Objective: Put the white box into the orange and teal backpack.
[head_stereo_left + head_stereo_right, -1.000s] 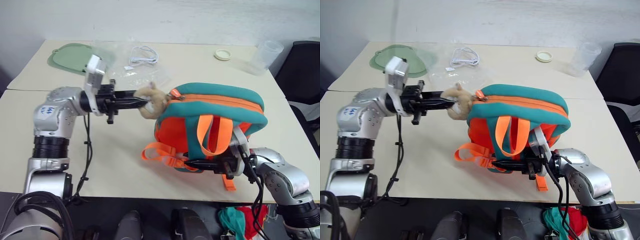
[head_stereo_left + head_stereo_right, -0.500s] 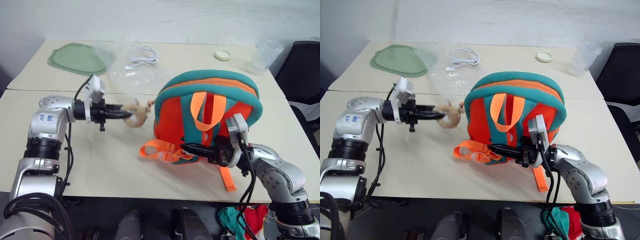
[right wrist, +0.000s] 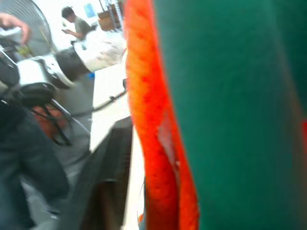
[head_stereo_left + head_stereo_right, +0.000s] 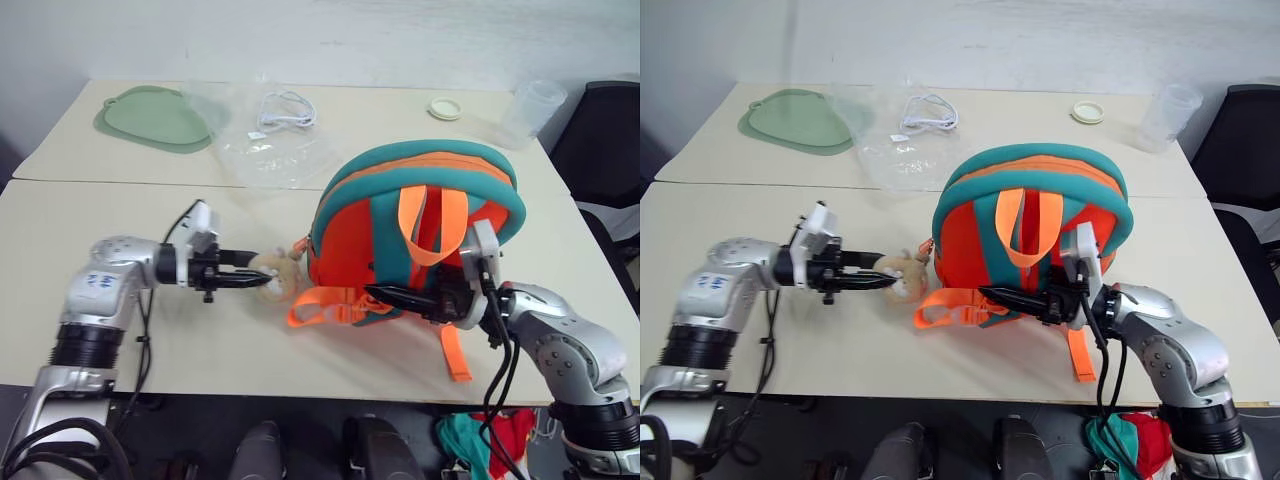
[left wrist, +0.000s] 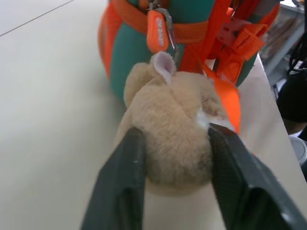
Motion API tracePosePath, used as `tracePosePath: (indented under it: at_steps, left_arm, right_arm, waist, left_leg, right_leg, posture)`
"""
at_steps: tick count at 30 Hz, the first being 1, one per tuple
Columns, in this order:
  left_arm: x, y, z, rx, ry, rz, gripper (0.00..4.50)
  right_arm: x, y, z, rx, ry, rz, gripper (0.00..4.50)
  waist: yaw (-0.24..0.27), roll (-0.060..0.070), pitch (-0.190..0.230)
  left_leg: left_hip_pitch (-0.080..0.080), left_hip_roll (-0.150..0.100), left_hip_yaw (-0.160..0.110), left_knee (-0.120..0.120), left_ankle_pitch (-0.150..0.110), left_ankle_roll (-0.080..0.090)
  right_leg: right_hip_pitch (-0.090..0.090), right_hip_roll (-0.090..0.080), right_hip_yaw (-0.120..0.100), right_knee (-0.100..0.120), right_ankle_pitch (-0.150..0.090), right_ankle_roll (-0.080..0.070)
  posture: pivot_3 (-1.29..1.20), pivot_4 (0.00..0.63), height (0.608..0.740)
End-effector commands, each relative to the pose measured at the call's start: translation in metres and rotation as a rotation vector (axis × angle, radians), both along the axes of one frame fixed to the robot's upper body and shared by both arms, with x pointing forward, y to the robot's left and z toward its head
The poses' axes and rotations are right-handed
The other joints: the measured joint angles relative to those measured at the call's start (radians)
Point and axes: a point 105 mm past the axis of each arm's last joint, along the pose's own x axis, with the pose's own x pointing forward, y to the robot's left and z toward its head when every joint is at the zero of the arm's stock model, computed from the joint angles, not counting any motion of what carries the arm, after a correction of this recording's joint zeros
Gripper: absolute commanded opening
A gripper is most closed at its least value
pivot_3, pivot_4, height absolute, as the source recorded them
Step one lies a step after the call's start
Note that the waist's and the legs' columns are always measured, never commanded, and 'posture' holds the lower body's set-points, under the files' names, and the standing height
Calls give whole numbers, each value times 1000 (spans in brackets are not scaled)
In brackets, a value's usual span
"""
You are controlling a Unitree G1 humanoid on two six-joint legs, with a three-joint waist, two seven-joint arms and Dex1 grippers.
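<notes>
The orange and teal backpack (image 4: 420,235) stands upright near the front edge of the tabletop (image 4: 120,330), its straps facing the robot. The zipper along its top looks closed, so the white box is most likely already inside; that is a guess, since the fabric hides it.

The left claw (image 4: 255,284) lies low over the tabletop with its 2 fingers (image 5: 122,177) on either side of the tan fuzzy ball (image 5: 172,132) that hangs from the zipper pull. From the left wrist view they sit against the fur with little squeeze, so I cannot tell whether it is still a grip or a release.

The right claw (image 4: 385,293) reaches in level at the base of the backpack, among the orange webbing loops (image 4: 325,305). Whether its fingers pinch the strap or stand spread I cannot tell.

The step in hand looks like letting go. To do it well:
1. Spread both claws fully before retreating, so no fur or webbing snags.
2. Draw each arm straight back along its own fingers.
3. Move slowly; a tug on the ball could tip the backpack.
</notes>
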Motion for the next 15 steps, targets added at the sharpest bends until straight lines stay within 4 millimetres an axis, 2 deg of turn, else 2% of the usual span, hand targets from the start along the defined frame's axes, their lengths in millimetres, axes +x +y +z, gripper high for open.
tracePosePath:
  at_steps: [1,4,5,7,9,13,15]
  left_arm:
    - [-14,34,3,54,-15,106,3136]
    - [-28,59,-2,67,2,168,4097]
    - [-31,65,-4,73,-6,184,4416]
    - [-42,87,-15,118,-27,255,4468]
    - [-49,94,-16,110,-47,285,4468]
    - [-61,105,-29,211,-131,339,4468]
    - [-66,106,-32,229,-167,348,4468]
  right_arm:
    - [-18,-26,10,-87,-50,-14,3337]
    - [-31,-49,4,-153,-8,-41,4368]
    - [-34,-56,3,-167,5,-55,4500]
    - [-47,-82,-12,-270,52,-101,4500]
    - [-54,-100,-22,-331,71,-141,4500]
    - [-43,-136,-25,-426,-152,-299,4500]
    - [-40,-150,-32,-482,-203,-320,4500]
  waist:
    - [1,0,0]
    - [7,0,0]
    - [8,0,0]
    - [10,0,0]
    - [11,0,0]
    - [3,-1,0]
    - [2,0,0]
  left_leg:
    - [1,0,0,-3,0,0]
    - [1,0,0,-6,0,0]
    - [1,0,0,-6,0,1]
    - [2,-1,0,-6,-1,3]
    - [3,-1,-1,-9,-3,7]
    - [7,-1,-1,-8,-3,7]
    - [17,0,-1,-11,-5,6]
  right_leg:
    - [0,-1,0,-1,0,0]
    - [1,-1,-1,-2,0,0]
    - [1,-1,-1,-4,0,0]
    - [2,-2,-1,-5,0,0]
    - [3,-3,-1,-7,0,0]
    - [8,-3,-1,-8,1,-1]
    - [17,-3,-1,-10,0,-1]
  posture:
    - [0,150,740]
    - [0,150,740]
    - [0,150,740]
    - [0,150,740]
    - [0,150,740]
    - [0,150,740]
    - [0,150,740]
